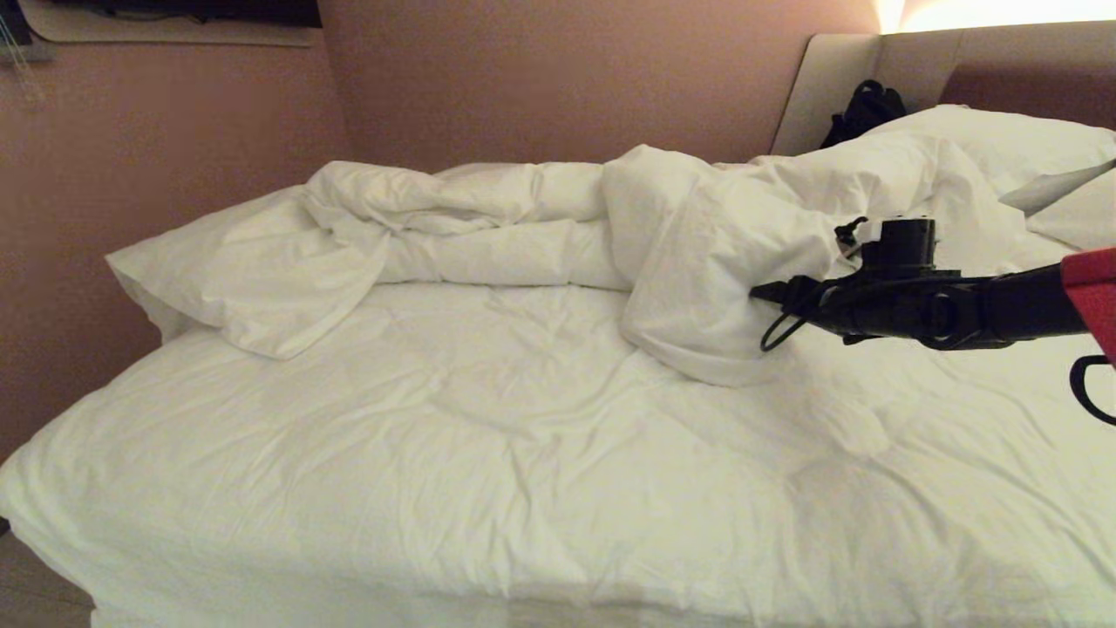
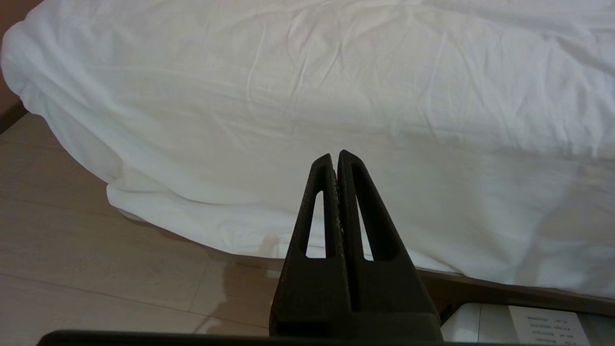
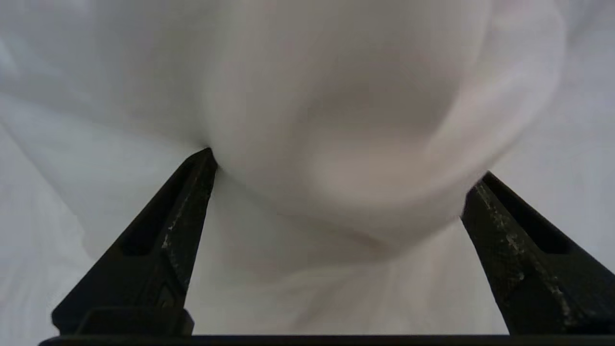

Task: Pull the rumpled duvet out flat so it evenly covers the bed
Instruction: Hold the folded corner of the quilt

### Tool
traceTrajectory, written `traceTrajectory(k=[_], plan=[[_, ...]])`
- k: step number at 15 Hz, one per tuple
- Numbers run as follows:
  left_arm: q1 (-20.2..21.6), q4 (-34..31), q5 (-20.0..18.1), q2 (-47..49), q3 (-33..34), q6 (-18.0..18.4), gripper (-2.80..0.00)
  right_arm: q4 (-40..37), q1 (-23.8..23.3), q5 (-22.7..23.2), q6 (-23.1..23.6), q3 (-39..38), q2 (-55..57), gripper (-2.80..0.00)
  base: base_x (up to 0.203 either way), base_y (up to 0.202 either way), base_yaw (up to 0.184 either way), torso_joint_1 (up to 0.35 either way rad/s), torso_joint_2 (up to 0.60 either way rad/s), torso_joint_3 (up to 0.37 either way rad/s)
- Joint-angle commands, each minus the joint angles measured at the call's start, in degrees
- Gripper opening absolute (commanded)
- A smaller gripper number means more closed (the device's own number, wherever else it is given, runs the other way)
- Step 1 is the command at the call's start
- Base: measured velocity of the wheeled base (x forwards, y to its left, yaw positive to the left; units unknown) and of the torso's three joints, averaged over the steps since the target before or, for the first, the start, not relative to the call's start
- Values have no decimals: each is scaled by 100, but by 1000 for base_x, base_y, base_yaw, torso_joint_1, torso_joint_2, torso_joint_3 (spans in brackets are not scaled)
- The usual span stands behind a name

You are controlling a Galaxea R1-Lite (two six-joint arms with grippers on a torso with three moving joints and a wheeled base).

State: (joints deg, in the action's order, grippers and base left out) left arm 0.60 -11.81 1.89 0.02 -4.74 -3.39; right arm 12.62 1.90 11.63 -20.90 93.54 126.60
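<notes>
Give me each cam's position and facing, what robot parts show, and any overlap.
Head: up high, looking down across the bed at the bunched duvet; right arm reaches in, right gripper at a fold.
Left wrist: low by the bed's edge, facing the overhang and floor; left gripper shut.
Right wrist: close on a duvet bulge; fingers wide apart.
Shared: head and right wrist both see that fold.

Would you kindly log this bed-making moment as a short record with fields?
duvet: bunched in a ridge across the far side of the bed, one fold hanging toward the near side
right tool: open, fingers either side of that fold
left tool: shut, idle, low by the bed's near edge
pillows: by the headboard
</notes>
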Motion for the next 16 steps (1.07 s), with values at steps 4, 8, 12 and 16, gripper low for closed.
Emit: traceTrajectory(k=[4,8,12,16], plan=[[2,-6,-4,-2,0,-4,-280,191,21,177,-63,290,495,0,0,0,0,0,0,0],[2,-6,2,-2,0,-4,-280,174,30,165,-63,718,947,0,0,0,0,0,0,0],[2,-6,4,-2,0,-4,-280,162,39,164,-63,736,981,0,0,0,0,0,0,0],[2,-6,-1,-2,0,-4,-280,153,48,164,-72,736,908,-280,0,0,0,0,0,0]])
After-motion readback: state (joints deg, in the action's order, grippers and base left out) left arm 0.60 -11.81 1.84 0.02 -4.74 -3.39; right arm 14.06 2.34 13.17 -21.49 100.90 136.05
